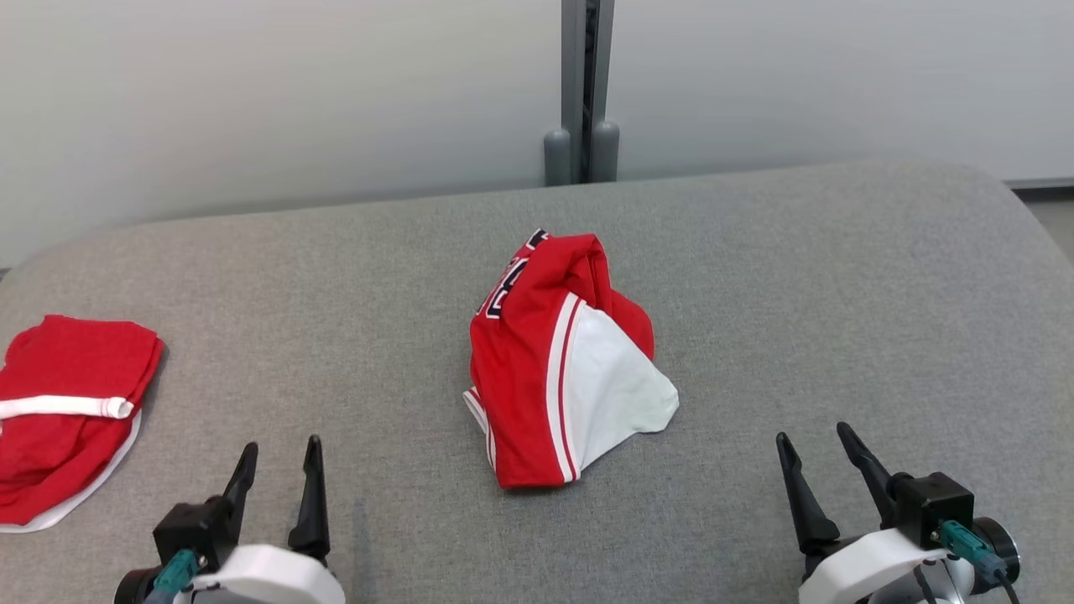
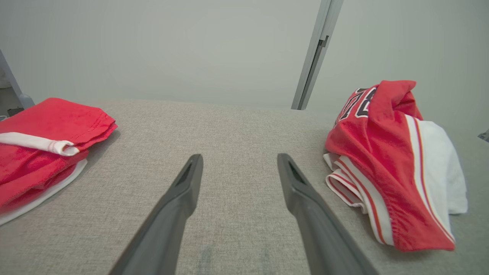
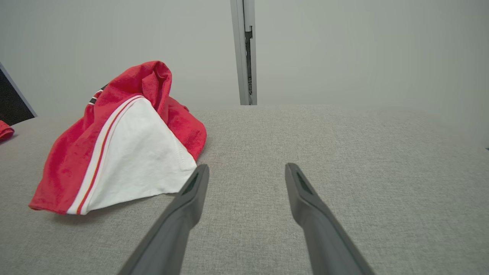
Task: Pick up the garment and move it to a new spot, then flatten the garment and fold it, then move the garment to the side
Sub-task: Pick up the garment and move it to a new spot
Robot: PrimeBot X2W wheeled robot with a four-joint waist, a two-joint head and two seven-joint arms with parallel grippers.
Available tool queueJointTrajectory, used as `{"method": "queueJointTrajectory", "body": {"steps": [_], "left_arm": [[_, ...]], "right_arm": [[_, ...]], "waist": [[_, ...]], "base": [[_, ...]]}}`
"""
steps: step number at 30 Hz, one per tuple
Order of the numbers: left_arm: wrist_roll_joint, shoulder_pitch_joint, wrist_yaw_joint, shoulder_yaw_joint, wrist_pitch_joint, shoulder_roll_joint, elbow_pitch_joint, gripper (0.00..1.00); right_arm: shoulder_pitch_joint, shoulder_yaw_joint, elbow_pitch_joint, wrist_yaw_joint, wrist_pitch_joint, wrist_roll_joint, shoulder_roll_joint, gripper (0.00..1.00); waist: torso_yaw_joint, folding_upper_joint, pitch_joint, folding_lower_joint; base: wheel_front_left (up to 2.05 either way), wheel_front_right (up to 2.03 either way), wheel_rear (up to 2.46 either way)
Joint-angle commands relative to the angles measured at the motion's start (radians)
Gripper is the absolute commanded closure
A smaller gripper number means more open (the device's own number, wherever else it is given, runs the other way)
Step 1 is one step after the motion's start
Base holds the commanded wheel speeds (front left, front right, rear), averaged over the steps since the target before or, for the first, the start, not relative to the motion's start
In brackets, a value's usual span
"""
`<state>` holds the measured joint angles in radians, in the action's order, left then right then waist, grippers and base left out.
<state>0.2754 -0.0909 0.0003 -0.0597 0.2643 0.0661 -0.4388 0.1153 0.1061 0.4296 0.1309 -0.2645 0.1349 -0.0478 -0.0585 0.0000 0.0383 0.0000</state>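
While both grippers wait spread and empty at the near edge, the red and white garment (image 1: pixel 537 361) sits bunched mid-surface.

Nearest, the left gripper (image 1: pixel 281 445) at the near left and the right gripper (image 1: pixel 812 433) at the near right point away over the grey woven surface (image 1: pixel 839 294), fingers parted and holding nothing, each well apart from the garment. Farther in, the garment stands as a crumpled, peaked heap, with a white panel, striped trim and dark lettering near its top. At the left edge, well apart from it, lies a folded red cloth (image 1: pixel 67 369) with a white band. The surface's far corners are rounded. Beyond it rises a plain pale wall (image 1: pixel 252 101), split by a grey upright post (image 1: pixel 585 84) behind the middle.
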Motion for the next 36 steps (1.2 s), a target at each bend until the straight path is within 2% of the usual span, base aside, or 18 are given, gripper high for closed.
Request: {"method": "queueJointTrajectory", "body": {"steps": [1, 9, 20, 26, 31, 36], "left_arm": [[-0.035, 0.03, -0.008, 0.024, 0.0, -0.003, 0.022, 0.0], [-0.097, 0.15, -0.034, 0.104, 0.0, -0.013, 0.11, 0.0], [-0.084, 0.196, -0.027, 0.082, 0.0, -0.014, 0.125, 0.0], [-0.073, 0.158, -0.022, 0.035, 0.0, -0.013, 0.134, 0.0], [-0.062, 0.109, -0.032, 0.003, 0.0, -0.014, 0.139, 0.0], [-0.048, 0.064, -0.042, -0.021, 0.0, -0.014, 0.136, 0.0]], "right_arm": [[-0.012, 0.001, -0.001, 0.0, 0.0, -0.004, -0.006, 0.0], [-0.047, 0.015, -0.008, 0.0, 0.0, -0.011, -0.007, 0.0], [-0.061, 0.027, -0.003, 0.0, 0.0, -0.013, -0.006, 0.0], [-0.021, 0.055, 0.015, 0.0, 0.0, -0.011, -0.006, 0.0], [0.057, 0.055, 0.013, 0.0, 0.0, -0.012, -0.006, 0.0], [0.129, 0.04, 0.069, 0.0, 0.0, -0.013, -0.006, 0.0]], "waist": [[0.006, 0.0, -0.023, 0.0], [0.006, 0.0, -0.063, 0.0], [0.018, 0.0, -0.051, 0.0], [0.052, 0.0, -0.01, 0.0], [0.103, 0.0, 0.077, 0.0], [0.162, 0.0, 0.149, 0.0]], "base": [[0.0, 0.0, 0.0], [0.0, 0.0, 0.0], [0.0, 0.0, 0.0], [0.0, 0.0, 0.0], [0.0, 0.0, 0.0], [0.0, 0.0, 0.0]]}}
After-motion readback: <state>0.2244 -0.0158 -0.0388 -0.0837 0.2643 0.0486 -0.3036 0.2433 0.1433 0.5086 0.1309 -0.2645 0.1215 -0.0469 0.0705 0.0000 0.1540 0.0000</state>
